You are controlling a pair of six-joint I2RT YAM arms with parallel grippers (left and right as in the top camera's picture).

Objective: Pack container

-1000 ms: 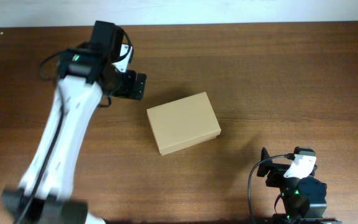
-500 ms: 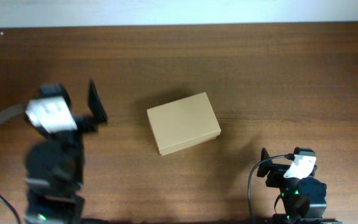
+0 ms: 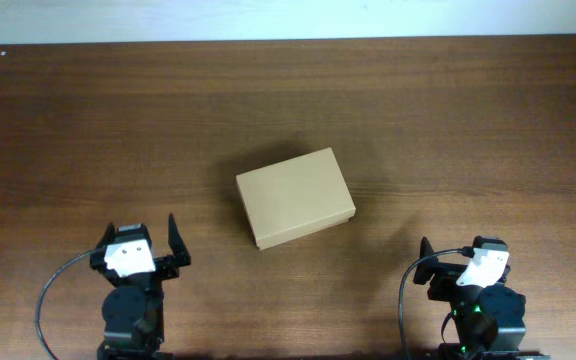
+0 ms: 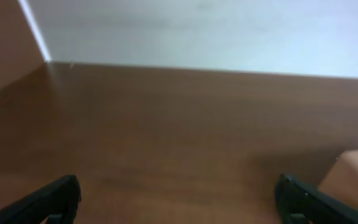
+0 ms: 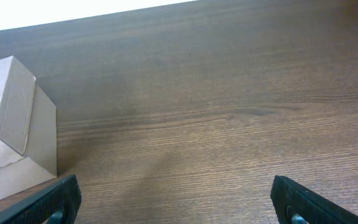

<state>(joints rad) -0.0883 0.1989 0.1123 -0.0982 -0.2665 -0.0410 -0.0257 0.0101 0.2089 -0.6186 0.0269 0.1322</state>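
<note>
The container (image 3: 295,197) is a plain tan cardboard box with its lid shut, lying at the middle of the wooden table. A corner of it shows at the right edge of the left wrist view (image 4: 353,174) and at the left of the right wrist view (image 5: 14,130). My left gripper (image 3: 140,243) is open and empty at the table's front left, well clear of the box; its fingertips show wide apart in its wrist view (image 4: 179,202). My right gripper (image 3: 458,262) is open and empty at the front right, its fingertips wide apart (image 5: 176,202).
The brown wooden table (image 3: 448,120) runs back to a pale wall (image 3: 288,18). No tape rolls or other loose items show in any view.
My left arm has pulled back from the far left of the box to the front left edge of the table. The box and the right arm have not moved.
</note>
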